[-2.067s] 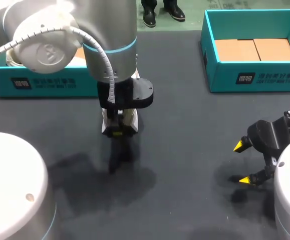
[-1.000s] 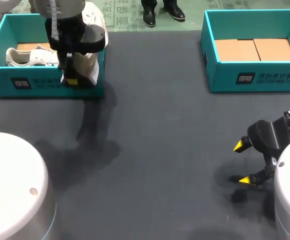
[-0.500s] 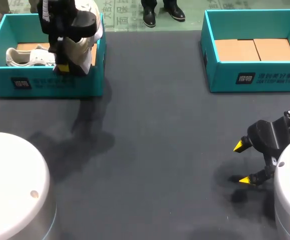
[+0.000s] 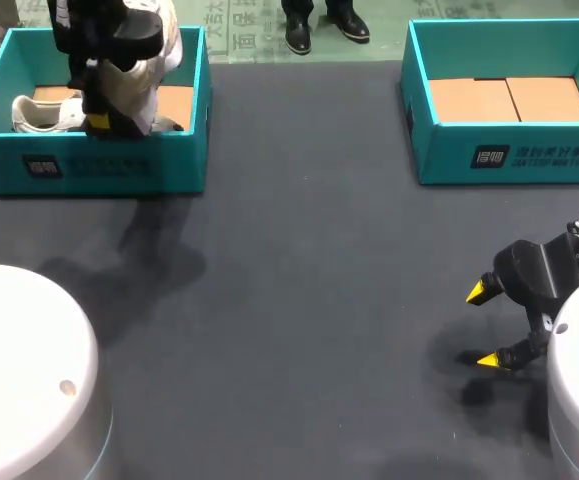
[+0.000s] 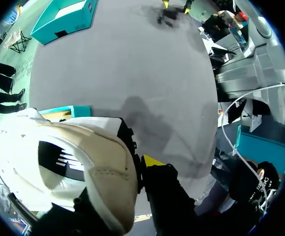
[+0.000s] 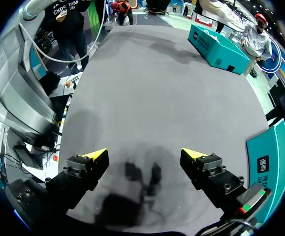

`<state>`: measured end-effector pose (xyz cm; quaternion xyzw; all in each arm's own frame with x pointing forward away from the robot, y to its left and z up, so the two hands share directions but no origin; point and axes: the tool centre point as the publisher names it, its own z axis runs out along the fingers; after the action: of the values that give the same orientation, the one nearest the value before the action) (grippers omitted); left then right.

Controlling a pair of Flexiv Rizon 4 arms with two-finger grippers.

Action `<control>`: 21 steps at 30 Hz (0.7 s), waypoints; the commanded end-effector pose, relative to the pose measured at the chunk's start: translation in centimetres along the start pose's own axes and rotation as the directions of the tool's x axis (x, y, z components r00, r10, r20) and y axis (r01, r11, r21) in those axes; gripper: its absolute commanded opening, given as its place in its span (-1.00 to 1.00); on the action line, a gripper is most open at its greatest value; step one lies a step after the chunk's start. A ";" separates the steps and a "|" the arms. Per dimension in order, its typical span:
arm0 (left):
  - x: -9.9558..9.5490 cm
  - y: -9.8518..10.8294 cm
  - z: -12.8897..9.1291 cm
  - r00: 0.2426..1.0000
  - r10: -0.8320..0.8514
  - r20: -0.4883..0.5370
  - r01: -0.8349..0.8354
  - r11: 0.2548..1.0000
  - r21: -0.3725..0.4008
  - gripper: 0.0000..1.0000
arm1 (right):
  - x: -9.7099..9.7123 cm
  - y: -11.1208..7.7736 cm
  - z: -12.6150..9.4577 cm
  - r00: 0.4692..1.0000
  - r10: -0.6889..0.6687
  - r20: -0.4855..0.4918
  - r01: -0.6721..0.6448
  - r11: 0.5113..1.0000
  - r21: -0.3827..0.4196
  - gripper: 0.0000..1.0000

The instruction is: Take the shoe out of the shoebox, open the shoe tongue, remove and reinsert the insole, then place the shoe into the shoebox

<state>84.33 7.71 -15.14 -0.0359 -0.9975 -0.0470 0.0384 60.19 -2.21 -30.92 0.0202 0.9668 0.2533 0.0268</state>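
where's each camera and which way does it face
Head view: above and behind, looking down at the table; left gripper with shoe over a box, right gripper open.
Left wrist view: on that wrist, looking past the shoe across the table.
Right wrist view: on that wrist, facing the table past its open gripper.
Shared: head and left wrist views show the shoe.

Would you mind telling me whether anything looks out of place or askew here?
Only the held shoe: the left pincer grips it tilted steeply above the left shoebox, where a second shoe lies flat. Nothing looks spilled or damaged.
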 end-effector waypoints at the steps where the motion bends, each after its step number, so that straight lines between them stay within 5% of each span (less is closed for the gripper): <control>1: -1.9 2.7 -0.4 1.000 -0.013 -0.006 0.013 1.000 0.002 -1.00 | 0.3 0.0 -0.1 1.000 0.000 0.004 0.000 1.000 0.001 1.00; 13: -10.3 10.1 0.1 0.997 -0.061 -0.056 0.062 0.998 0.016 -1.00 | 0.3 0.0 -0.1 1.000 0.000 0.004 0.000 1.000 0.001 1.00; 21: -15.3 14.5 0.1 0.997 -0.081 -0.017 0.079 0.992 -0.093 -1.00 | 0.3 0.0 -0.1 1.000 0.000 0.004 0.000 1.000 0.001 1.00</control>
<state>98.35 21.02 -15.53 0.0075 -0.9962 -0.0824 0.0254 60.19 -2.22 -30.92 0.0202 0.9668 0.2533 0.0268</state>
